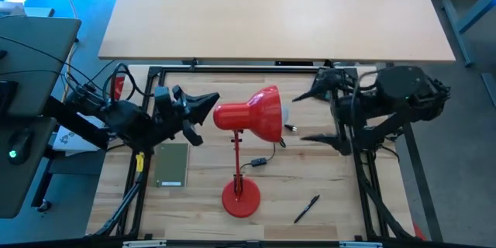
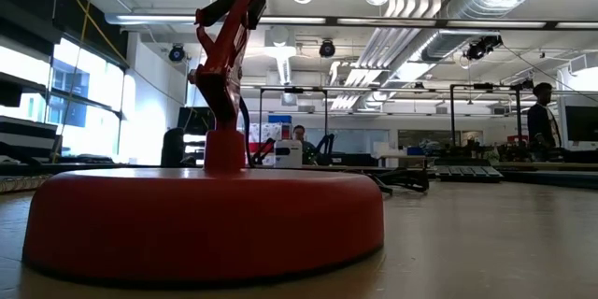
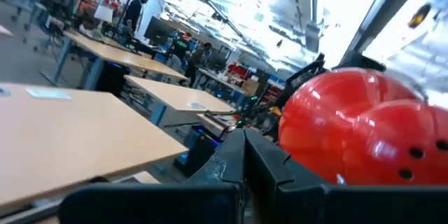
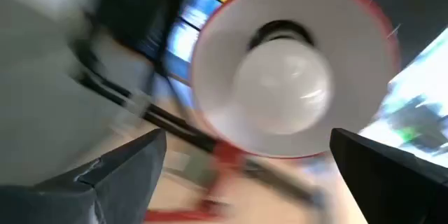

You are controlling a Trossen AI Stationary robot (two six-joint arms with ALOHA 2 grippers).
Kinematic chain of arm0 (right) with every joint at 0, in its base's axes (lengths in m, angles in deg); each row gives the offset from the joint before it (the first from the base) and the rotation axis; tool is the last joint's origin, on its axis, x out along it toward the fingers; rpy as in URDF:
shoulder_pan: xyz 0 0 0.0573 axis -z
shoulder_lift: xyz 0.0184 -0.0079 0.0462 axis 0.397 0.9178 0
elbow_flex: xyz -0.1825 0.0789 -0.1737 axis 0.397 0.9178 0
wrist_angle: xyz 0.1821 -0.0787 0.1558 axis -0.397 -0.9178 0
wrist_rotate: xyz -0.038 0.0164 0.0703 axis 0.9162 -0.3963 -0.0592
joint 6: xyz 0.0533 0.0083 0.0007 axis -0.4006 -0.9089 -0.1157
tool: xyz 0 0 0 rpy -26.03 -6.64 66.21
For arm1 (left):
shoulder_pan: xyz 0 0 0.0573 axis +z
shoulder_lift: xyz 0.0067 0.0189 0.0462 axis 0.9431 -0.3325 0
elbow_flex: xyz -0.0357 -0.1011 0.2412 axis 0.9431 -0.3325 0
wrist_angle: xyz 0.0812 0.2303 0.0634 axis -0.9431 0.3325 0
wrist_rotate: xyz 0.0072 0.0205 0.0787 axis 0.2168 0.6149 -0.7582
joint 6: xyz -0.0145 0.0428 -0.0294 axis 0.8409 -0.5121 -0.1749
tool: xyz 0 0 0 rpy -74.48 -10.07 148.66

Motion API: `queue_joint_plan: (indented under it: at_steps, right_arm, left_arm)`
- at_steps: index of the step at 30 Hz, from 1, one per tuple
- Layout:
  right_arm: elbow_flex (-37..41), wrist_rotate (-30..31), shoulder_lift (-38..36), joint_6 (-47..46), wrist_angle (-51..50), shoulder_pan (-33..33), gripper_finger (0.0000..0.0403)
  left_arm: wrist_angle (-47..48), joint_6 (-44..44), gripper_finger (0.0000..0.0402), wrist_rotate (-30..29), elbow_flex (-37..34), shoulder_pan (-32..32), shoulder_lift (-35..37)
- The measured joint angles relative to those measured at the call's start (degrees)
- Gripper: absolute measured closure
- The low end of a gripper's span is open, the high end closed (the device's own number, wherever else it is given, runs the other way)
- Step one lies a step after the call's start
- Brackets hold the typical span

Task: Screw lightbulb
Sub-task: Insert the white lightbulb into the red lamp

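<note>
I'm working over the table [image 1: 325, 201], and the biggest thing on it is the red lamp [image 1: 246, 124]: its base sits near the front edge at centre, the stem rises toward the far side, and the shade [image 1: 263, 114] lies tipped on its side with its mouth facing right. My left gripper [image 1: 203, 111] is at the narrow back of the shade, fingers clenched together and, as far as I can judge from above, held just short of it, not touching it. My right gripper [image 1: 308, 116] stands just right of the shade's mouth with its fingers spread wide and nothing between them. The bulb [image 4: 283, 89] sits inside the shade, its rounded dome facing out toward the right gripper and its narrow base buried toward the socket at the back; from above only a sliver of white shows at the rim. So its long axis runs left to right, in line with the shade's own axis, and it lies straight left of the right gripper, which is plainly the nearer arm to it. I judge the coming move needs the right fingers to travel left along that axis and close around the dome before turning. A pen [image 1: 306, 208] lies near the front right, well clear.
</note>
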Motion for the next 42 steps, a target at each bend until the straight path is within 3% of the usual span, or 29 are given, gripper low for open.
queue_joint_plan:
  at_steps: [5,14,19,25,34,42]
  right_arm:
    - [0.0,8.1,0.7,31.3,2.6,-2.7,0.0005]
    - [0.0,22.3,6.0,57.9,11.9,-4.8,0.0005]
    - [0.0,19.1,6.7,57.9,12.7,-4.8,0.0005]
    - [0.0,19.6,6.8,58.1,14.4,-4.8,0.0005]
    - [0.0,19.2,6.8,56.0,14.2,-4.8,0.0049]
    - [0.0,19.6,8.0,53.3,13.3,-4.7,0.0052]
  left_arm:
    - [0.0,6.5,0.0402,0.0,0.0,0.0,0.0]
    - [-0.3,13.1,0.0402,0.0,0.0,0.0,0.0]
    - [-0.3,13.1,0.0401,0.0,0.0,0.0,0.0]
    - [-0.5,13.2,0.0401,0.0,0.0,0.0,0.0]
    - [-0.8,13.1,0.0402,0.0,0.0,0.0,0.0]
    - [-0.8,13.1,0.0402,-0.1,0.0,0.1,0.0]
